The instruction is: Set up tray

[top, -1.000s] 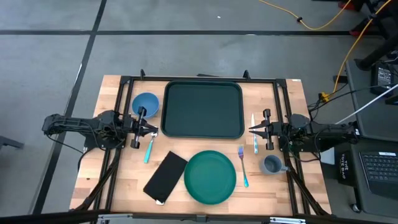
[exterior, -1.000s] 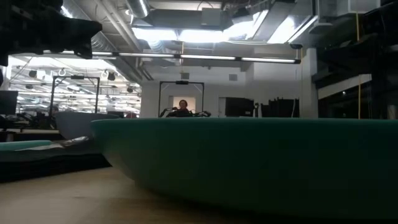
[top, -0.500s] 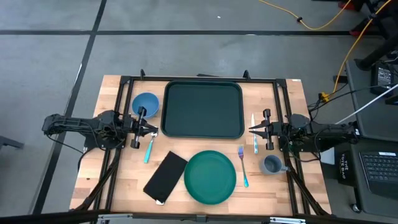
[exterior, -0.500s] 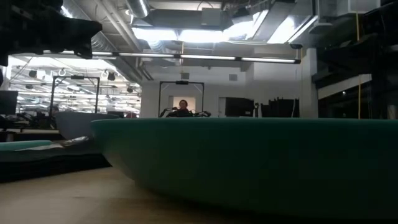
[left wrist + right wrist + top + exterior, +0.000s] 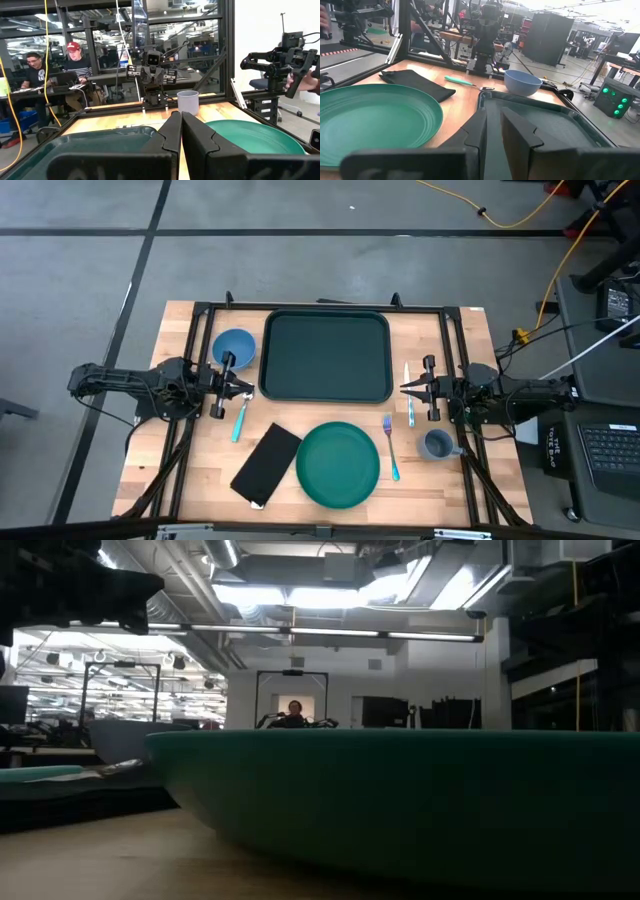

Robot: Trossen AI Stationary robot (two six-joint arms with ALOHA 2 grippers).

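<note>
The dark green tray (image 5: 325, 355) lies flat at the table's far middle, also seen in the left wrist view (image 5: 90, 141) and the right wrist view (image 5: 545, 120). My left gripper (image 5: 250, 391) hovers shut just off the tray's near left corner, pointing right. My right gripper (image 5: 403, 389) hovers slightly open off the near right corner, pointing left. In the wrist views, the left gripper (image 5: 180, 116) has its fingertips together and the right gripper (image 5: 494, 111) has them slightly apart, and both hold nothing.
A round green plate (image 5: 338, 464) lies near the table's near edge and fills the low view (image 5: 400, 800). Around it are a black flat rectangle (image 5: 266, 464), a blue bowl (image 5: 234, 345), a grey cup (image 5: 436, 444) and three teal-handled utensils (image 5: 240, 418) (image 5: 390, 445) (image 5: 409, 395). People sit beyond the table.
</note>
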